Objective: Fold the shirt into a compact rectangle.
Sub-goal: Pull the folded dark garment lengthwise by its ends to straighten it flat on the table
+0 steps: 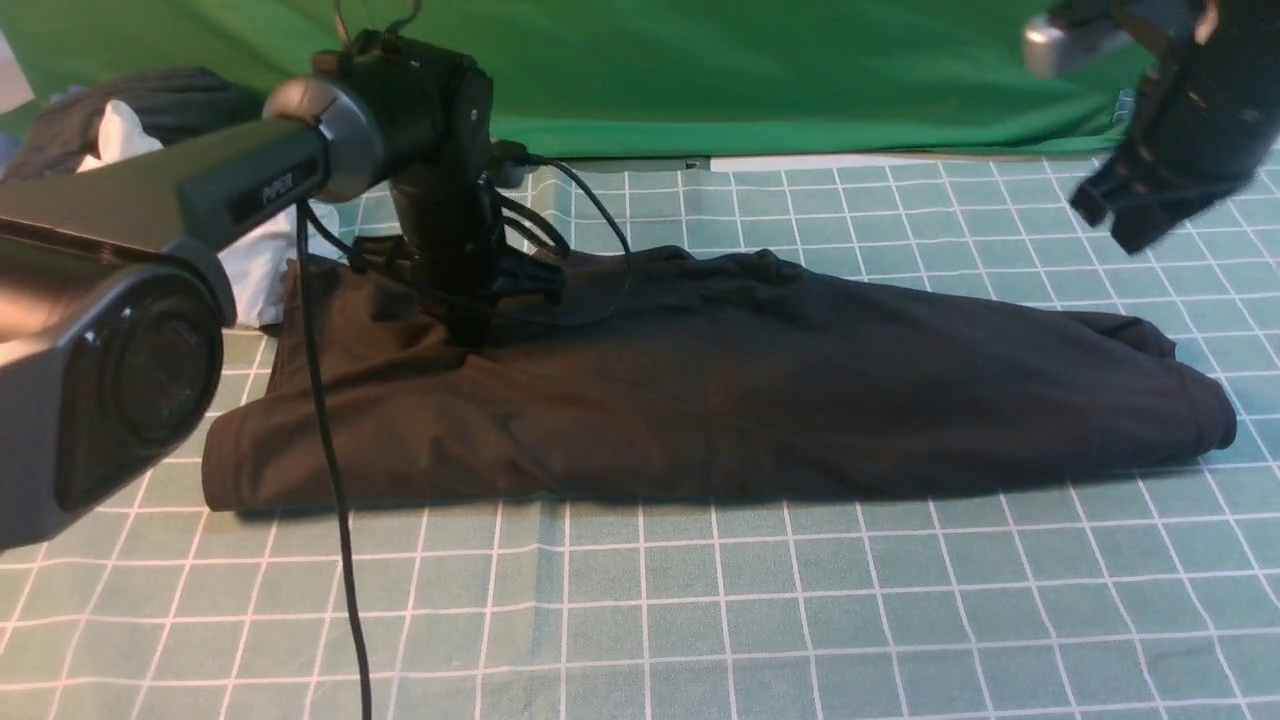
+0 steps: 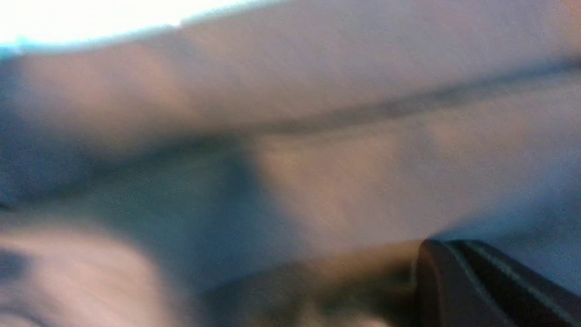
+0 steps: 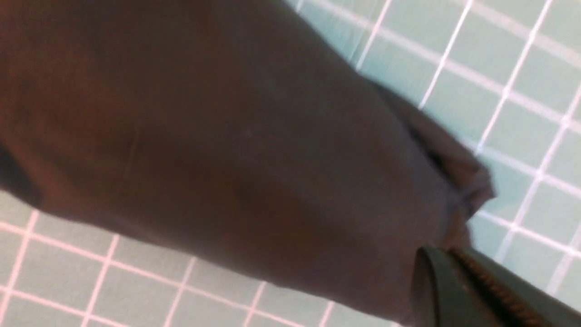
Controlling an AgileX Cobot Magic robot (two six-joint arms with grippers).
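The black-brown shirt lies folded into a long band across the green grid mat, wide at the left and tapering to the right. My left gripper points down onto its far left part, with its jaws shut; the blurred left wrist view shows the closed tips right against cloth, and I cannot tell whether any is pinched. My right gripper hangs raised above the mat at the far right, blurred and shut, with nothing in it. In the right wrist view its closed tips are above the shirt, apart from it.
A white garment lies by the shirt's far left corner. A dark-grey cloth heap sits at the back left. The green backdrop closes the far side. The left arm's black cable hangs across the shirt.
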